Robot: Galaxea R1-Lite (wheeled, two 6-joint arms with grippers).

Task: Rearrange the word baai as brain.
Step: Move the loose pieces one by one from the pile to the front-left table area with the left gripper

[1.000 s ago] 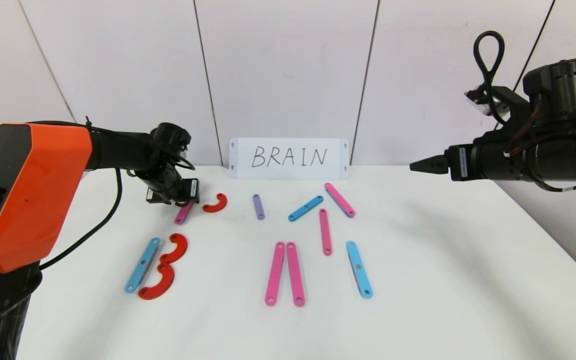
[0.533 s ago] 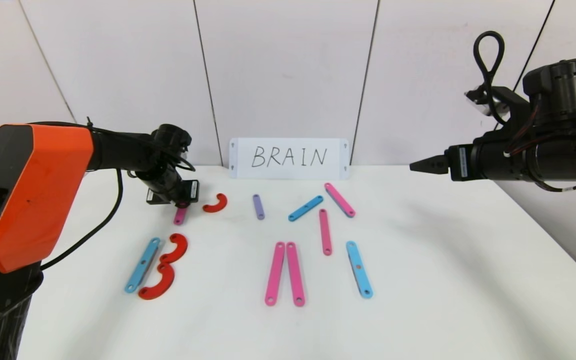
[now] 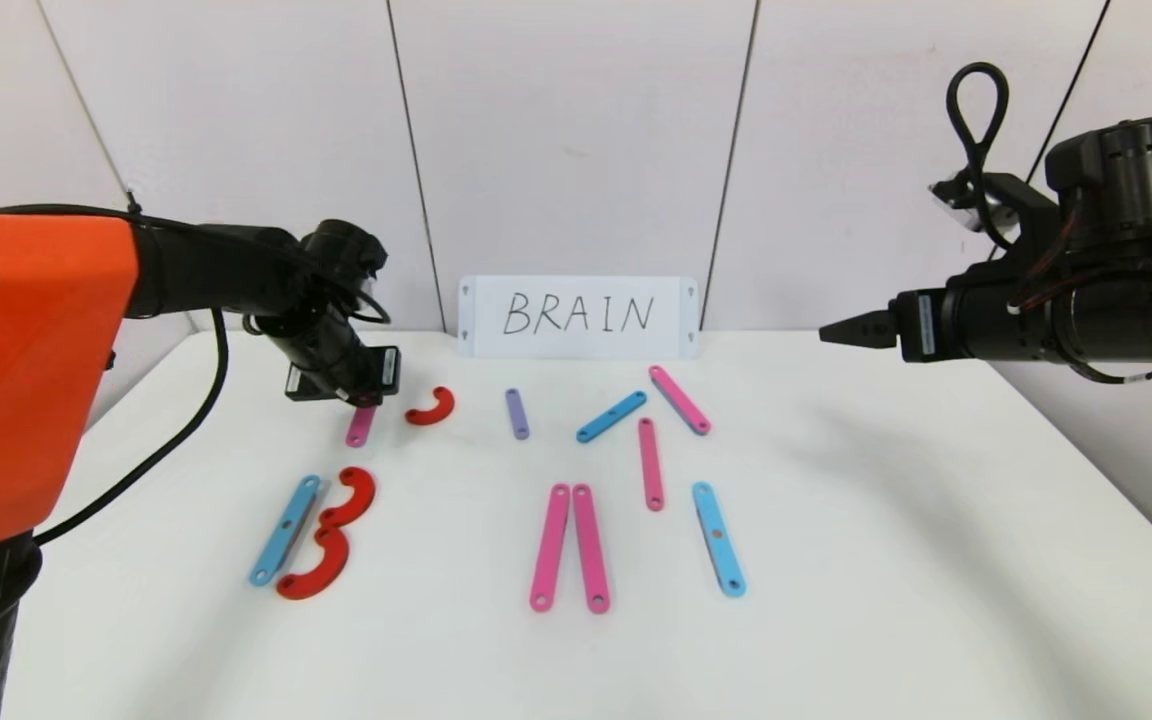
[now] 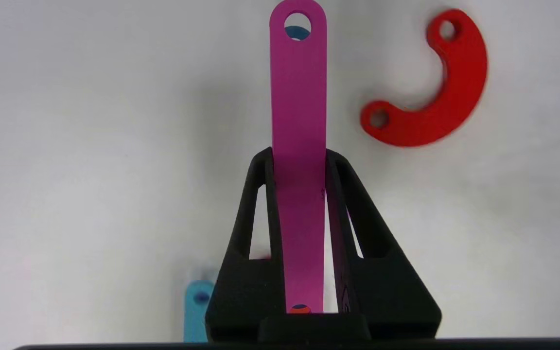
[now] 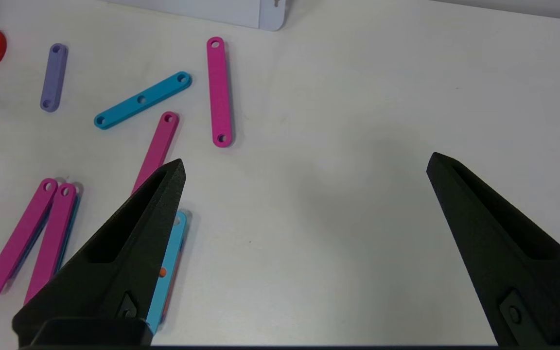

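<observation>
My left gripper (image 3: 360, 398) is shut on the middle of a short pink strip (image 3: 360, 427) at the back left of the table. In the left wrist view the strip (image 4: 298, 97) runs out from between the fingers (image 4: 253, 194). A loose red curve (image 3: 432, 407) lies just beside it and also shows in the left wrist view (image 4: 430, 102). A light-blue strip (image 3: 285, 529) with two red curves (image 3: 350, 497) lies front left. A purple strip (image 3: 517, 413), further pink strips (image 3: 570, 546) and blue strips (image 3: 718, 538) lie in the middle. My right gripper (image 5: 304, 165) is open, held high on the right.
A white card (image 3: 577, 316) with handwritten "BRAIN" stands against the back wall. The white table (image 3: 936, 520) is bare on its right half and along the front edge.
My left arm has risen and drawn slightly left with the pink strip in its grip, and the strip now points straighter toward me. The right arm has not moved.
</observation>
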